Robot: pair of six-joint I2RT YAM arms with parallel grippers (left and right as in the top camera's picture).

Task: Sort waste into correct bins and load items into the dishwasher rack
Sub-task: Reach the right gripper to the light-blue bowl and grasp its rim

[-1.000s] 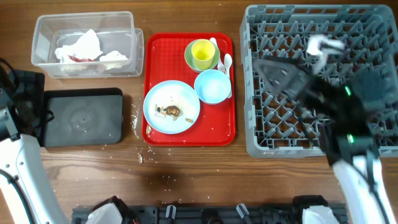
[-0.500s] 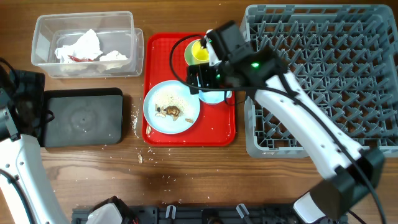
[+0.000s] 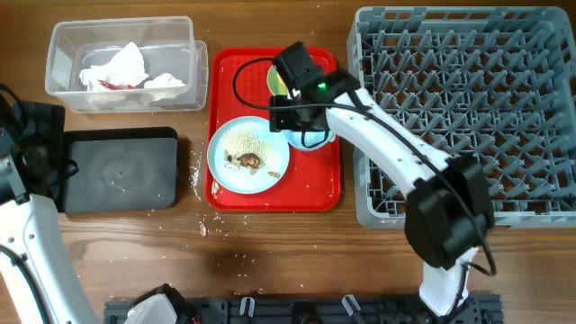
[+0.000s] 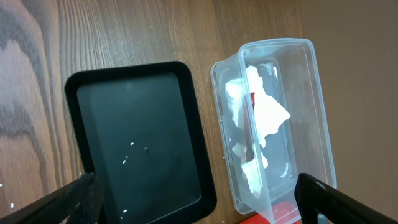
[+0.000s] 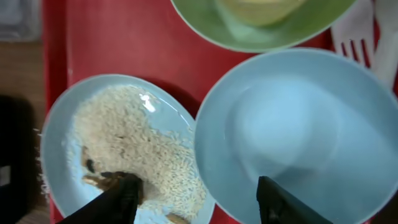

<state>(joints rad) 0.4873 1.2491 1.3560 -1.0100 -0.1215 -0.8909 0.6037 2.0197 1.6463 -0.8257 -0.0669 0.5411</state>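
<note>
The right gripper (image 5: 199, 186) hangs low over the red tray (image 5: 124, 43), jaws apart and clamped on nothing. One finger is over the rice-strewn plate (image 5: 57, 155), the other inside the light blue bowl (image 5: 292, 124), so the bowl's left rim sits between them. I can't quite tell from here whether a pad already touches that rim.

The bowl looks like thin, hard plastic. It should be light and stiff, with a glossy wall that may slip, so the rim is the sensible place to pinch. It looks empty, so tilting it should spill nothing.

Space is tight. The plate lies just left of the bowl, the green bowl (image 5: 205, 28) just beyond it, and the white fork (image 5: 354, 37) at its far right. A straight lift looks safest before swinging right over the tray's lip to the grey rack (image 3: 468, 90), which has all its pegs free.

The left gripper (image 4: 196, 186) is spread wide and empty above the black tray (image 4: 137, 137), beside the clear tub (image 4: 273, 45) holding napkins (image 4: 261, 112).
</note>
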